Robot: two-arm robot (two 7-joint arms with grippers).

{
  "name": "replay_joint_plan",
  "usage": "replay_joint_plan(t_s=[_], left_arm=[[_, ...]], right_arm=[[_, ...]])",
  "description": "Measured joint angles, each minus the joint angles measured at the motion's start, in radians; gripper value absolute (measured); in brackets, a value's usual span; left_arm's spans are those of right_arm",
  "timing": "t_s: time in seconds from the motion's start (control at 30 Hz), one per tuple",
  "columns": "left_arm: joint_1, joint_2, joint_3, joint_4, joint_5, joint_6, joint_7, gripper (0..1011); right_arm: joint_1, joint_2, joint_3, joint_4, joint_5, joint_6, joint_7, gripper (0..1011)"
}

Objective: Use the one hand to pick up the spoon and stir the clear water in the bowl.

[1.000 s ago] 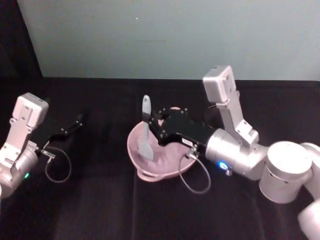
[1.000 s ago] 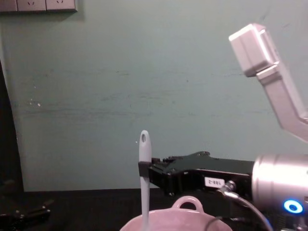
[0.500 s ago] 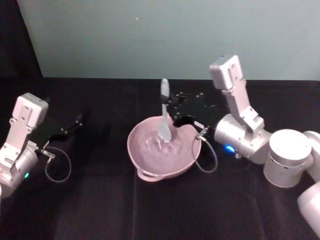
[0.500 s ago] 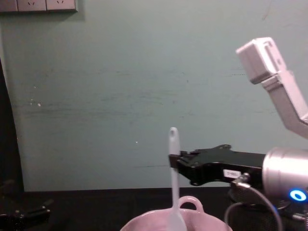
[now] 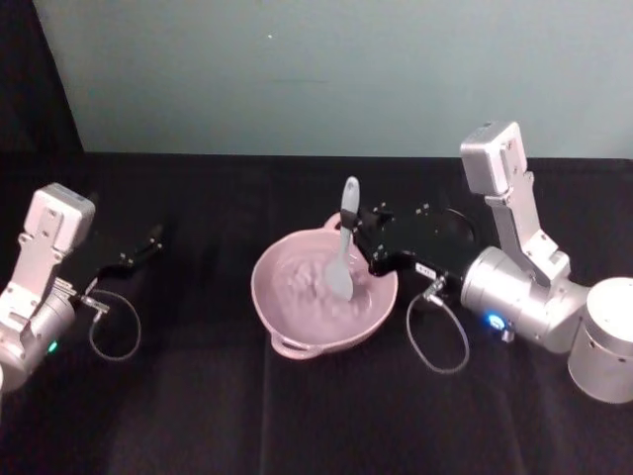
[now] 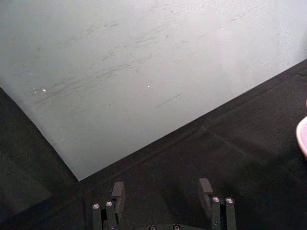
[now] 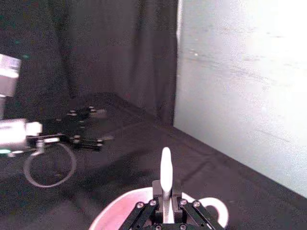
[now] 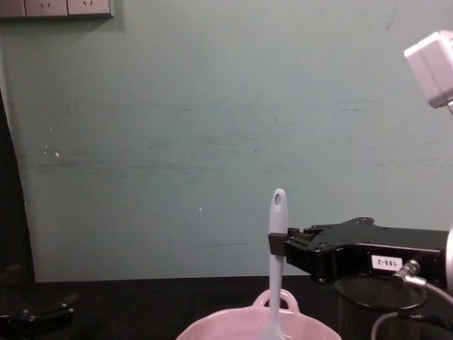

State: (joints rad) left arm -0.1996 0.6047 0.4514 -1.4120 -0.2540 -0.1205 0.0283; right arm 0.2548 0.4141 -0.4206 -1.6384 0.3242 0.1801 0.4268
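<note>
The pale pink bowl [image 5: 287,322] sits mid-table, its loop handle [image 8: 280,298] facing the wall. Clear water [image 5: 305,282] shows in it as faint ripples. My right gripper [image 5: 368,243] reaches in from the right and is shut on the white spoon [image 5: 344,242] at mid-handle. The spoon [image 8: 277,244] stands nearly upright, its holed end on top and its scoop down in the bowl's right half. In the right wrist view the spoon [image 7: 166,178] rises from between the shut fingers above the bowl [image 7: 125,211]. My left gripper [image 6: 162,192] is parked open at the far left.
A black mesh cup [image 8: 382,292] stands just behind the right gripper, to the right of the bowl. Loose cable loops hang from both wrists, one by the bowl [image 5: 435,336]. A teal wall [image 5: 316,69] closes the table's far edge. The bowl's rim [image 6: 303,139] lies well right of the left gripper.
The right gripper has carried the spoon across the bowl from its left side to its right half, the arm drawing back rightward. The left arm has stayed still.
</note>
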Motion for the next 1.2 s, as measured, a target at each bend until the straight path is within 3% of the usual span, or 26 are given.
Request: replay_joint_plan(t_s=[0.3, 0.5, 0.7, 0.93, 1.2], left_arm=[[0.0, 0.0, 0.0, 0.0, 0.0, 0.0, 0.0, 1011], [0.0, 0.0, 0.0, 0.0, 0.0, 0.0, 0.0, 1011], [0.0, 0.0, 0.0, 0.0, 0.0, 0.0, 0.0, 1011], [0.0, 0.0, 0.0, 0.0, 0.0, 0.0, 0.0, 1011], [0.0, 0.0, 0.0, 0.0, 0.0, 0.0, 0.0, 1011]], right_arm=[[-0.022, -0.005, -0.034, -0.049, 0.068, 0.046, 0.026, 110], [0.016, -0.041, -0.072, 0.001, 0.074, 0.042, 0.022, 110], [0.069, -0.083, -0.092, 0.092, 0.05, -0.017, -0.003, 110], [0.105, -0.098, -0.076, 0.155, 0.024, -0.038, -0.033, 110], [0.094, -0.054, -0.04, 0.138, -0.004, -0.035, -0.04, 110]])
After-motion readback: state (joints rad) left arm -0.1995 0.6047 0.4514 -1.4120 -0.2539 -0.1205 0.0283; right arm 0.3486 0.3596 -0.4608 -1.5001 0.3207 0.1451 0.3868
